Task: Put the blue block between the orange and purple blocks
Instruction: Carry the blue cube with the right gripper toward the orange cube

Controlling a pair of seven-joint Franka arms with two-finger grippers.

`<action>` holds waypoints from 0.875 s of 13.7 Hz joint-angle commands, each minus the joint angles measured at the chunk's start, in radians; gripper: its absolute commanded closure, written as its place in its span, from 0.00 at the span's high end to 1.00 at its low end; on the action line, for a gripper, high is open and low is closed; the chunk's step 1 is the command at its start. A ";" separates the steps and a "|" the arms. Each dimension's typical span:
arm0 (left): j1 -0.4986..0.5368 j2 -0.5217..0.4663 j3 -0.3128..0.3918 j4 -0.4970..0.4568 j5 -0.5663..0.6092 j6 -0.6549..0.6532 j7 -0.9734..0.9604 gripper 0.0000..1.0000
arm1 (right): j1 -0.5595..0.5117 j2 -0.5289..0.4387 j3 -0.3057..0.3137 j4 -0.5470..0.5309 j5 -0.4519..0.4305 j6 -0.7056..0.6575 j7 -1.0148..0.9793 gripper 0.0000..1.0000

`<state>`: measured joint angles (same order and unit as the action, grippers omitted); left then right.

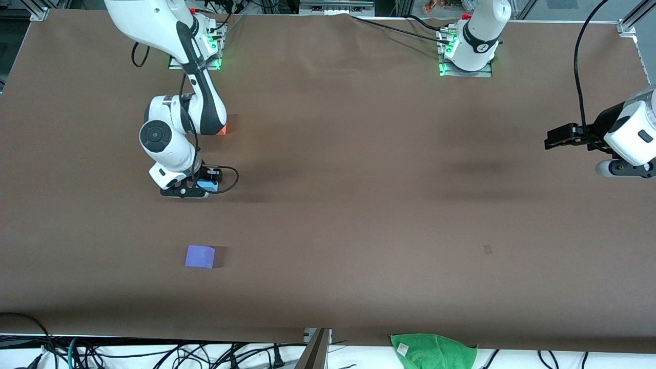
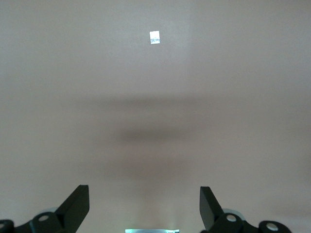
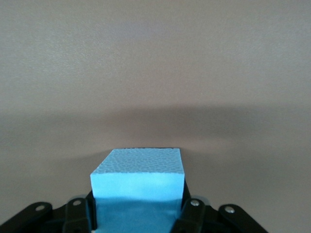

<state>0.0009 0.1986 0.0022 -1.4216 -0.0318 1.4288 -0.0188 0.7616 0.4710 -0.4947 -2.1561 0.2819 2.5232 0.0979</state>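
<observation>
My right gripper [image 1: 204, 186] is shut on the sky-blue block [image 1: 208, 185] and holds it low over the table, between the other two cubes. In the right wrist view the blue block [image 3: 138, 179] fills the gap between the jaws of the gripper [image 3: 138, 216]. The orange block [image 1: 222, 131] is mostly hidden by the right arm, only a corner shows, farther from the front camera. The purple block [image 1: 200, 256] lies nearer to the front camera. My left gripper [image 1: 556, 138] waits open and empty above the left arm's end of the table; it also shows in the left wrist view [image 2: 143, 196].
A green cloth [image 1: 433, 349] hangs at the table's near edge. A small pale mark [image 1: 487, 249] is on the brown table cover [image 1: 359, 205]; it also shows in the left wrist view [image 2: 154, 37]. Cables lie below the near edge.
</observation>
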 commanded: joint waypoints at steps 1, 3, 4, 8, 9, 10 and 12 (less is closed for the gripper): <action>0.001 -0.002 -0.001 -0.002 0.009 0.004 0.019 1.00 | -0.004 0.008 0.007 0.033 0.046 0.002 -0.035 0.63; 0.001 -0.001 -0.001 0.000 0.007 0.004 0.019 1.00 | -0.002 0.005 0.007 0.051 0.071 -0.003 -0.032 0.95; 0.002 -0.001 -0.001 0.000 0.009 0.004 0.019 1.00 | -0.001 0.003 0.005 0.059 0.074 -0.018 -0.032 0.98; 0.001 -0.001 -0.001 0.000 0.007 0.004 0.019 1.00 | -0.002 -0.031 -0.005 0.070 0.074 -0.061 -0.053 0.99; 0.002 -0.001 -0.001 0.000 0.007 0.004 0.019 1.00 | -0.002 -0.060 -0.011 0.077 0.074 -0.089 -0.049 0.99; 0.002 -0.001 0.001 0.000 0.007 0.004 0.019 1.00 | -0.002 -0.092 -0.046 0.097 0.072 -0.137 -0.059 0.99; 0.002 -0.001 0.001 0.000 0.009 0.004 0.019 1.00 | 0.001 -0.150 -0.082 0.169 0.048 -0.281 -0.096 0.99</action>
<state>0.0009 0.2023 0.0022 -1.4216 -0.0318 1.4289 -0.0188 0.7619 0.4075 -0.5459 -2.0333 0.3321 2.3754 0.0566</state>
